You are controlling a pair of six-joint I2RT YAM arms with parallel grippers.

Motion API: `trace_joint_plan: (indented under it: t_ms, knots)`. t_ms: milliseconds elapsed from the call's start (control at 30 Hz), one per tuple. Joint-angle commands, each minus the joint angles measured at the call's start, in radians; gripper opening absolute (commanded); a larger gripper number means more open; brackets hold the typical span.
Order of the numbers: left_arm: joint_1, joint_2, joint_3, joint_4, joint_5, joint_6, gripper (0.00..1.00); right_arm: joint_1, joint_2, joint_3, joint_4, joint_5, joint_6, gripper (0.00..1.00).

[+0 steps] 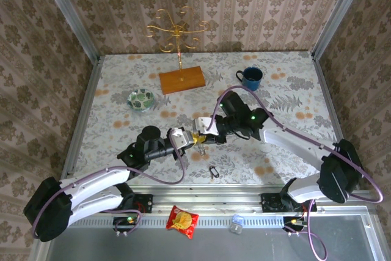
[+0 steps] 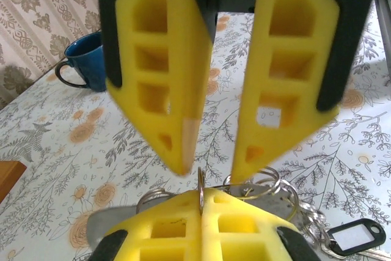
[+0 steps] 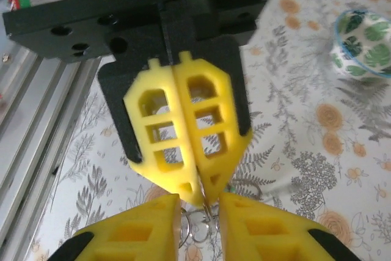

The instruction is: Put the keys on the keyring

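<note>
While left pincer (image 2: 201, 203) clamps tight on keyring (image 2: 200, 181) | right pincer (image 3: 199, 203) slightly parted, straddling same ring | both above patterned surface (image 1: 287, 96)

Honestly, nothing readable here. The red snack packet (image 1: 182, 221) on the rail, below the left gripper (image 1: 197, 140) in the top view, has print too tiny to make out, and the black key tag (image 2: 356, 237) right of its fingertips shows plain white.

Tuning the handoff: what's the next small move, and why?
Probably open the right gripper wider and back it away from the thin metal split ring. The left gripper is shut on the ring's edge and holds it upright, while the right gripper stands open with the ring seemingly in its gap.
</note>
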Motion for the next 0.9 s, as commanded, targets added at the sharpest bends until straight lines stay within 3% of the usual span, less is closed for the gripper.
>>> trace_joint_plan:
  t_ms: [0,167,367,500,633,867]
  knots:
    - [0.005,-0.013,0.032,0.026,-0.007,0.022,0.0,-0.074,-0.097,-0.106,0.213,-0.032,0.182,0.27]
    - [0.003,-0.032,0.024,0.037,-0.025,0.008,0.0,-0.078,-0.196,-0.25,0.338,0.1,0.438,0.28]
    - [0.002,-0.051,0.015,0.029,-0.063,-0.021,0.0,0.053,-0.284,-0.293,0.114,0.389,0.812,0.31]
    - [0.002,-0.054,0.019,0.008,-0.087,-0.036,0.0,0.13,-0.301,-0.293,-0.074,0.556,1.164,0.31]
    - [0.002,-0.053,0.025,-0.013,-0.112,-0.04,0.0,0.148,-0.242,-0.283,-0.236,0.501,1.39,0.33]
    - [0.001,-0.058,0.023,-0.02,-0.139,-0.052,0.0,0.267,-0.079,-0.255,-0.259,0.464,1.427,0.41]
